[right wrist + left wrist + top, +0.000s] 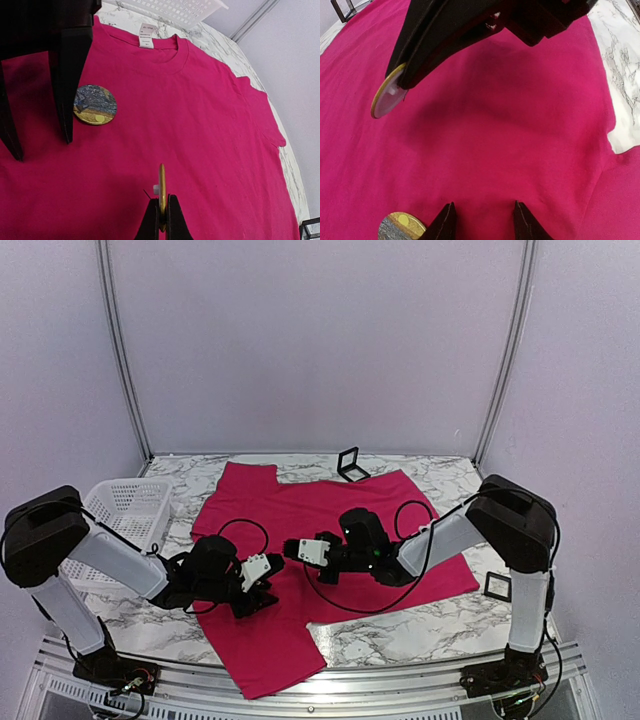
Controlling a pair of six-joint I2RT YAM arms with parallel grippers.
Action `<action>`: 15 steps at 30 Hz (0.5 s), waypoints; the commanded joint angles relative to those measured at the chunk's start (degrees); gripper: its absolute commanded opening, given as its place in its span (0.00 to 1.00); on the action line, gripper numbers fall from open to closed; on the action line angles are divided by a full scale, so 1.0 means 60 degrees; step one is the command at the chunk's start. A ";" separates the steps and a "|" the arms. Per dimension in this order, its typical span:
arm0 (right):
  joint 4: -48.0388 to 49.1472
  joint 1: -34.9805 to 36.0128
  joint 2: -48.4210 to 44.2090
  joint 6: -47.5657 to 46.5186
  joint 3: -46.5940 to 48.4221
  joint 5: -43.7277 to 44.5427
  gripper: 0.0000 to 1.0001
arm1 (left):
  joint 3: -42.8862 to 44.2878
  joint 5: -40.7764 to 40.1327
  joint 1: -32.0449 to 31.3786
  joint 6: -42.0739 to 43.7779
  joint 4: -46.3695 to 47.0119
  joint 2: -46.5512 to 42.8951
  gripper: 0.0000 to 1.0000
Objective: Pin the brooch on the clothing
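Now: two black robot arms meet low over a magenta-pink short-sleeved T-shirt [330, 505] of soft fabric, spread flat on a white marble-patterned table [400, 635].
Clothing: it lies front up, its collar and small white neck label [146, 35] towards the left arm's side, near a white slotted plastic basket [125, 505].
Right end effector [162, 206]: clenched on a thin round gold-rimmed disc [162, 177], which is pinched by its lower edge and held upright over the middle of the chest.
Left end effector [484, 210]: released, its two dark fingers apart with nothing between them, poised close over the cloth.
Second piece: a round badge with a blue-and-yellow painted face [95, 105] lies flat on the shirt below the collar, just beside the left fingers. Whether they touch it cannot be told.
Brooch: probably these two rounds are front and back of one brooch, though the views do not settle it.
Handling, shirt: likely light and limp. It should wrinkle, bunch and slide on the smooth table rather than resist a push.
Handling, disc and badge: both look stiff, thin and slick, easy to let slip or tilt.
Where to hold: the rounds by their rims, and the fabric by a small pinched fold on the chest, clear of the collar seam.
Background: a small black frame stand [350, 462] sits at the shirt's far edge, and another [497, 585] beside the right arm.
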 commanded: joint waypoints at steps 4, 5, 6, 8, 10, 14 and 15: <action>0.0915 0.0281 -0.0189 -0.0414 -0.0200 0.0040 0.00 | -0.0094 -0.0314 -0.0055 -0.0028 -0.0165 0.0376 0.20; 0.0989 0.0321 -0.0158 -0.0444 -0.0219 0.0102 0.00 | -0.0070 -0.0210 -0.0059 -0.0061 -0.0169 0.0342 0.12; 0.1056 0.0350 -0.0129 -0.0463 -0.0240 0.0143 0.00 | -0.0045 -0.0112 -0.0050 -0.0103 -0.0151 0.0274 0.04; 0.1285 0.0434 -0.0073 -0.0565 -0.0314 0.0283 0.00 | -0.0037 0.0048 -0.0049 -0.0160 -0.0160 0.0067 0.00; 0.1523 0.0532 -0.0006 -0.0668 -0.0353 0.0502 0.00 | -0.0062 0.0088 -0.0058 -0.0173 -0.0131 -0.0144 0.00; 0.2009 0.0754 0.0155 -0.1038 -0.0468 0.0731 0.00 | -0.0119 0.0138 -0.0036 -0.0202 -0.0116 -0.0461 0.00; 0.2163 0.0807 0.0166 -0.1116 -0.0522 0.0825 0.00 | -0.0119 0.0215 -0.0033 -0.0225 -0.0110 -0.0528 0.00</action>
